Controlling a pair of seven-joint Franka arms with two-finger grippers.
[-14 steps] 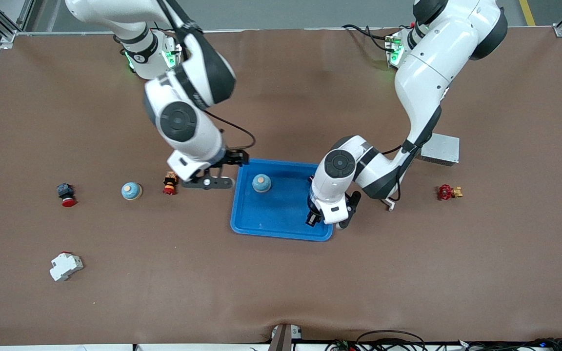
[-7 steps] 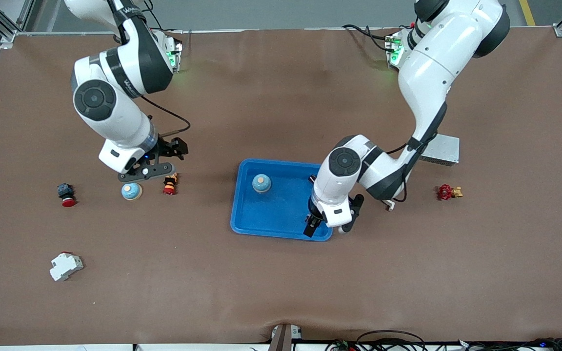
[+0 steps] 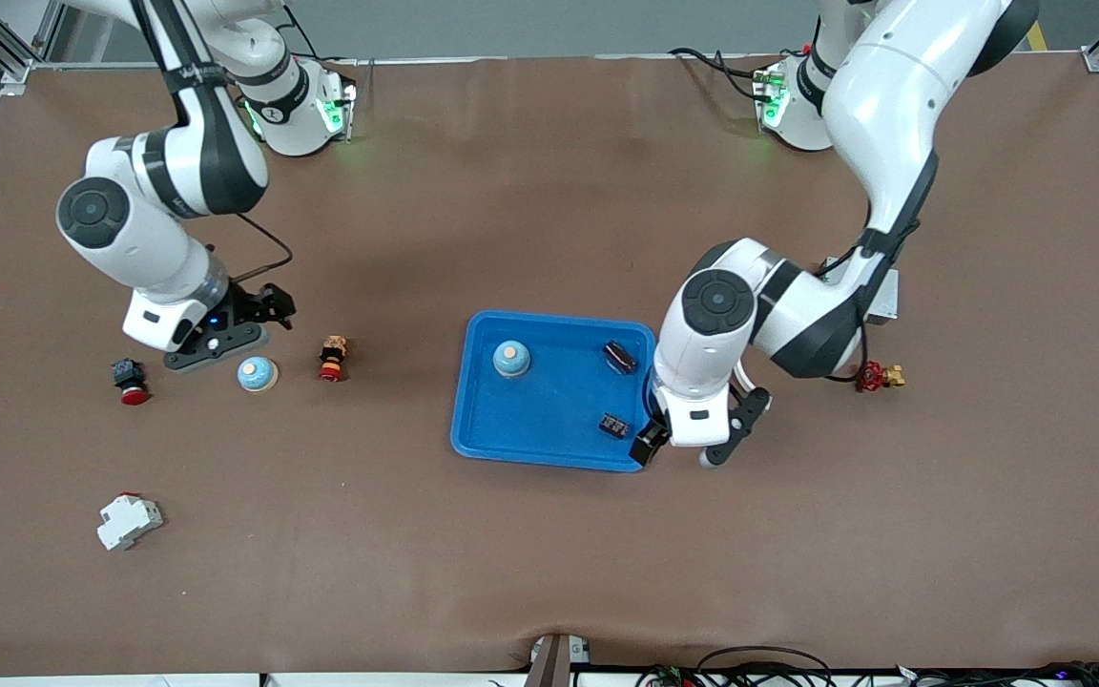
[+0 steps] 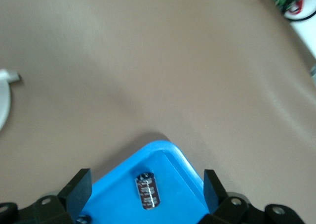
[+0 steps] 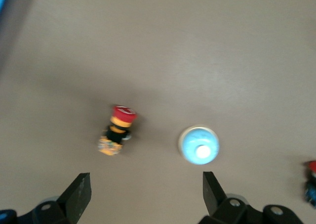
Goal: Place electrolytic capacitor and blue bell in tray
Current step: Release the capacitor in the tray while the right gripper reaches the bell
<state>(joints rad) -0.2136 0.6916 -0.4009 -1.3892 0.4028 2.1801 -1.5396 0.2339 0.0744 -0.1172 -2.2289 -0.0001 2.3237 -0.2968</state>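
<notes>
The blue tray point(image 3: 549, 420) holds a blue bell point(image 3: 511, 358) and two dark electrolytic capacitors point(image 3: 619, 356), point(image 3: 613, 425). My left gripper point(image 3: 650, 444) is open and empty over the tray's corner at the left arm's end, nearer the front camera. Its wrist view shows one capacitor point(image 4: 148, 189) lying in the tray point(image 4: 111, 192) below the open gripper point(image 4: 146, 180). A second blue bell point(image 3: 257, 373) sits on the table toward the right arm's end. My right gripper point(image 3: 239, 320) is open and empty high above and beside it. The right wrist view shows that bell point(image 5: 198, 145) ahead of the open gripper point(image 5: 145, 187).
A red and yellow button point(image 3: 331, 358) stands beside the table bell and shows in the right wrist view point(image 5: 116, 130). A black and red button point(image 3: 128, 380) and a white breaker point(image 3: 128, 520) lie toward the right arm's end. A grey metal box point(image 3: 883, 296) and a red valve point(image 3: 879, 376) lie toward the left arm's end.
My right gripper swung from the tray's edge toward the right arm's end, to the bell on the table. My left gripper opened and rose from the tray's inside to above its corner, leaving a capacitor in the tray.
</notes>
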